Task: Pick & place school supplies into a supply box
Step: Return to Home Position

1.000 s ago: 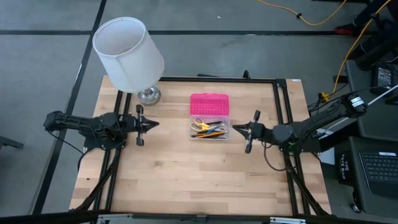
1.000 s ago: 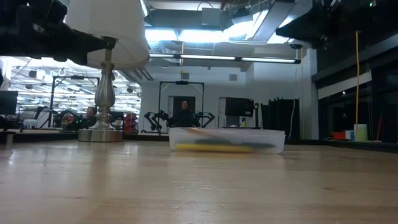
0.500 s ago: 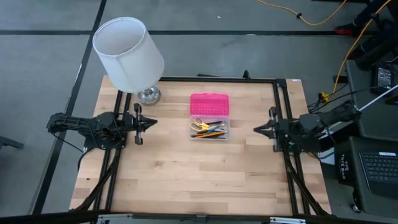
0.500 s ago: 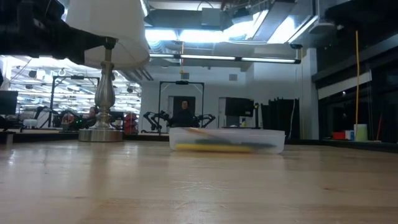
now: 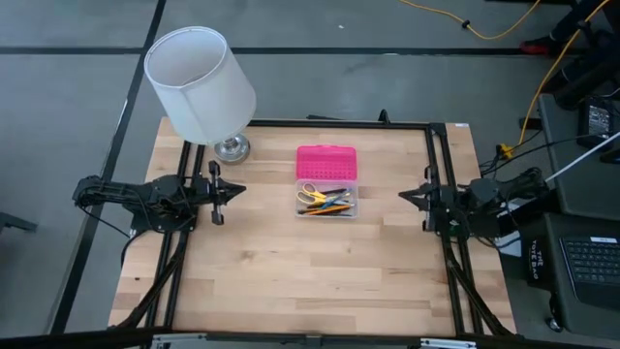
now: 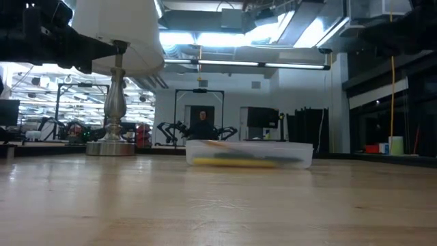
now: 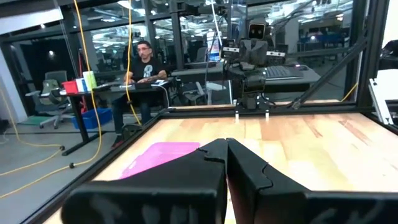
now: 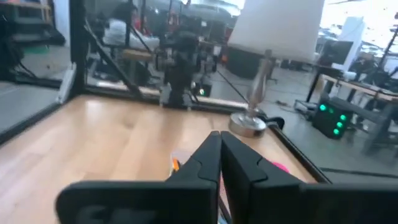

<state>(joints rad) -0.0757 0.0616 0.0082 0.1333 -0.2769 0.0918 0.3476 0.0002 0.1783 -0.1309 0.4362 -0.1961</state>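
Supplies (image 5: 325, 202) sit heaped in the supply box (image 5: 326, 163) mid-table. Left gripper (image 5: 240, 191) and right gripper (image 5: 402, 197) hang clenched, empty, at opposite edges of table (image 5: 291, 281), well apart from it: parked, packing apparently finished.

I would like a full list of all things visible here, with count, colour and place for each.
Table: one, light wood, under everything.
Supply box: one, clear with pink lid open, table centre.
School supplies: several, yellow, orange, blue, black, inside the box.
Lamp: one, white shade, silver base, table corner on the left arm's side.
People: at least two, one seated at a desk beyond the table, another farther off in the background.
Left gripper: dark, shut, left of the box.
Right gripper: dark, shut, right of the box.
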